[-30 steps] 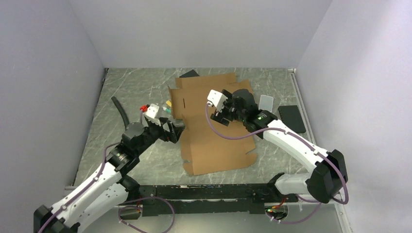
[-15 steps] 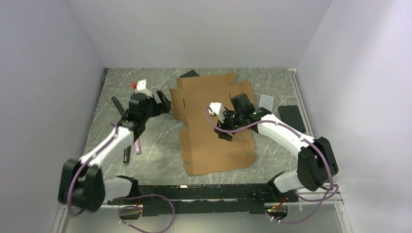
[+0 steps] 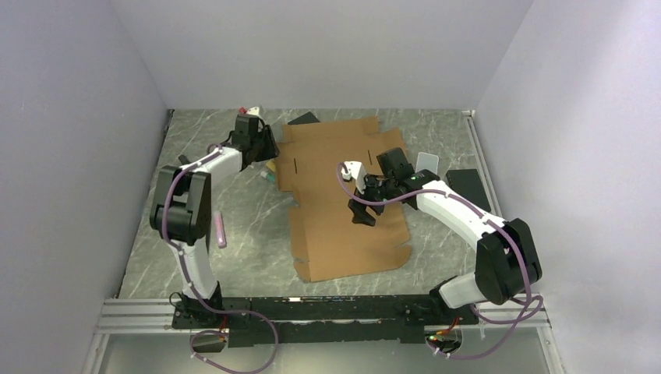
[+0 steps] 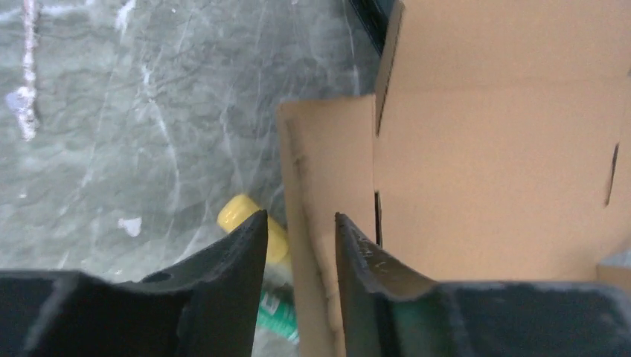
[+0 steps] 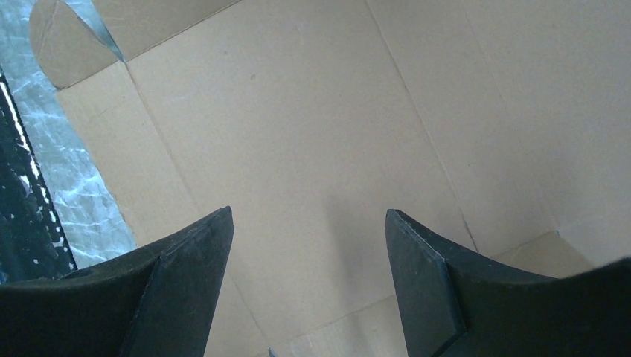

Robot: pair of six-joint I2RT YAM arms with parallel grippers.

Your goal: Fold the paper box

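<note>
Left gripper (image 3: 266, 149) (image 4: 299, 219), upper left of the overhead view: fingers parted, straddling the outer edge of a narrow side flap (image 4: 327, 171) of the paper box (image 3: 343, 226) (image 4: 491, 149). In the left wrist view a strip of table and a yellow-capped tube (image 4: 245, 214) show between the left-hand finger and that edge, so the flap is not clamped (whether the other finger touches the card cannot be told).

Right gripper (image 3: 362, 216) (image 5: 309, 214), centre of the overhead view: fingers spread wide, pointing down over the box's broad middle panel (image 5: 298, 134), nothing between them.

The paper box lies opened out, mostly flat, on the grey marbled table (image 3: 234, 249), running from upper centre to lower centre of the overhead view, with crease lines and a rounded tab (image 5: 63, 41) visible.

To its right lie a translucent whitish container (image 3: 427, 164), just beside the card, and a black slab (image 3: 468, 189), farther right. A pink pen (image 3: 220, 231) lies at the left, well apart from the box.
</note>
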